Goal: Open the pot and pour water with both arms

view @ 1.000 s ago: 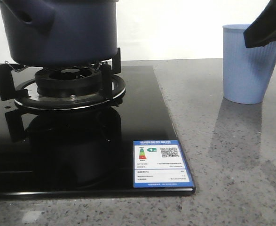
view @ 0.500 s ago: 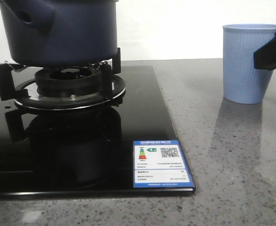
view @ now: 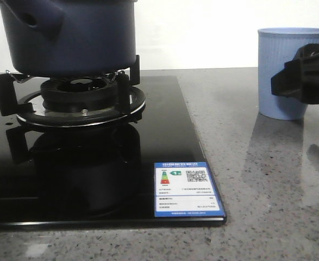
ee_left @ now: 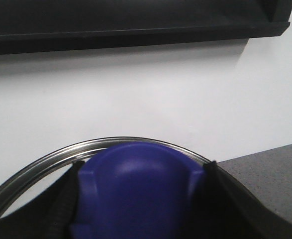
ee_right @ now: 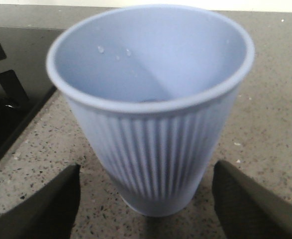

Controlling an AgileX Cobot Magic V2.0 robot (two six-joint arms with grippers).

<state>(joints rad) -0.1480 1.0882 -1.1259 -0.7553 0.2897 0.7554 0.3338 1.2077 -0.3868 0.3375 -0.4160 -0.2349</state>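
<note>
pot (view: 67,35) at upper left of front frame, seated on burner (view: 80,100). left gripper (ee_left: 136,199) clamped on lid knob (ee_left: 138,191), likely for lifting. right gripper (ee_right: 146,199) spread wide around cup (ee_right: 153,109), not touching, lined up to grasp.

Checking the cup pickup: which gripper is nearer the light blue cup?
Right. The right gripper is open, a finger on either side of the cup, apart from it. The left gripper grips the blue lid knob.
</note>
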